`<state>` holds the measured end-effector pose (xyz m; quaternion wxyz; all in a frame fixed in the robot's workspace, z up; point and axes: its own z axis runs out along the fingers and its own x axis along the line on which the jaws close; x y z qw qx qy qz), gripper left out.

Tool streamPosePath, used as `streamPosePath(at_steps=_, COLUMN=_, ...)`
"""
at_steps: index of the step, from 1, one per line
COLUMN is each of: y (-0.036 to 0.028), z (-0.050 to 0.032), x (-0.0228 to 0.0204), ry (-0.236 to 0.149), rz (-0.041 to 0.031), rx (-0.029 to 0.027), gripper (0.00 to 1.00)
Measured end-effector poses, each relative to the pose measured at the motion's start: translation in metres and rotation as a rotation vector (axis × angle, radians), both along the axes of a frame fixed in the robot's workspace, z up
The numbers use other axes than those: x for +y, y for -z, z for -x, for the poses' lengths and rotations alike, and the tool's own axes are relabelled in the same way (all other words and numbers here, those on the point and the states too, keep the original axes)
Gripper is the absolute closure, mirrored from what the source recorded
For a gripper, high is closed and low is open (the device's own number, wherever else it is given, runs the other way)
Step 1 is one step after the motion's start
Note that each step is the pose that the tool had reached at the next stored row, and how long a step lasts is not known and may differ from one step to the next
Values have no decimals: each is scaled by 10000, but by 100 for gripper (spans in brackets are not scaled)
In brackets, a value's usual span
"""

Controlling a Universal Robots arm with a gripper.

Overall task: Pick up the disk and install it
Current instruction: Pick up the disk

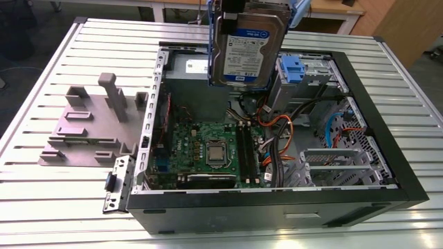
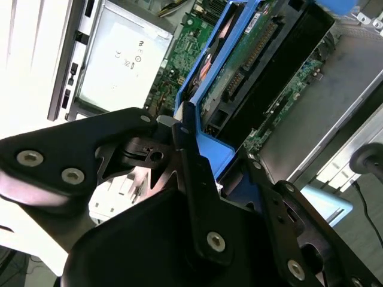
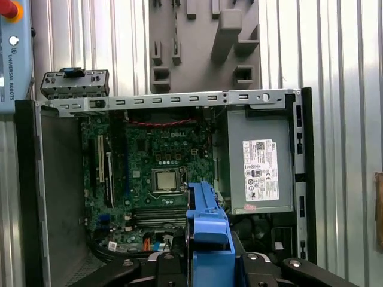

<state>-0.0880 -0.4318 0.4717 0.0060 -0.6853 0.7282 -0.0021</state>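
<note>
The disk [image 1: 246,49], a silver drive with a white-and-blue label in a blue carrier, hangs upright and high over the back of the open computer case [image 1: 277,199]. In the second wrist view my gripper [image 2: 218,161] is shut on the disk [image 2: 257,66], its black fingers [image 2: 188,161] clamped on the blue carrier's end. In the first wrist view the blue carrier [image 3: 206,227] juts out between the finger bases, above the motherboard [image 3: 155,161]. The disk touches nothing in the case.
A grey holder [image 1: 90,124] with upright posts lies on the slatted metal table [image 1: 62,207], at the exterior view's left of the case. Inside are a motherboard [image 1: 207,150], orange and black cables [image 1: 277,129], drive bays [image 1: 304,72] and a power supply [image 3: 257,161].
</note>
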Motion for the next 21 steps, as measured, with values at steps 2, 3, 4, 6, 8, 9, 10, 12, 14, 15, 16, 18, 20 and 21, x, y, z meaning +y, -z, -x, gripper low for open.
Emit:
streamPosePath(at_steps=2, y=0, z=-8, x=-9, ry=0, rz=0, rx=1, gripper=64)
streamPosePath(at_steps=3, y=0, z=-15, x=-13, ry=0, rz=0, rx=1, gripper=64)
streamPosePath(at_steps=4, y=0, z=-22, x=-19, ry=-1, rz=0, rx=3, gripper=64)
streamPosePath(at_steps=6, y=3, z=-36, x=-28, ry=-20, rz=-3, rx=16, gripper=64)
streamPosePath(at_steps=8, y=3, z=-49, x=-37, ry=-36, rz=-1, rx=37, gripper=64)
streamPosePath(at_steps=9, y=4, z=-55, x=-41, ry=-35, rz=0, rx=50, gripper=64)
streamPosePath(at_steps=10, y=3, z=-59, x=-45, ry=-35, rz=0, rx=58, gripper=64)
streamPosePath(at_steps=12, y=4, z=-68, x=-54, ry=-35, rz=0, rx=66, gripper=64)
streamPosePath(at_steps=14, y=4, z=-71, x=-61, ry=-36, rz=0, rx=68, gripper=64)
streamPosePath(at_steps=15, y=5, z=-70, x=-62, ry=-34, rz=-1, rx=67, gripper=64)
streamPosePath(at_steps=16, y=6, z=-70, x=-63, ry=-36, rz=1, rx=68, gripper=64)
streamPosePath(at_steps=18, y=8, z=-71, x=-65, ry=-42, rz=1, rx=68, gripper=64)
streamPosePath(at_steps=20, y=9, z=-72, x=-65, ry=-47, rz=0, rx=67, gripper=64)
streamPosePath(at_steps=21, y=9, z=-72, x=-66, ry=-47, rz=0, rx=67, gripper=64)
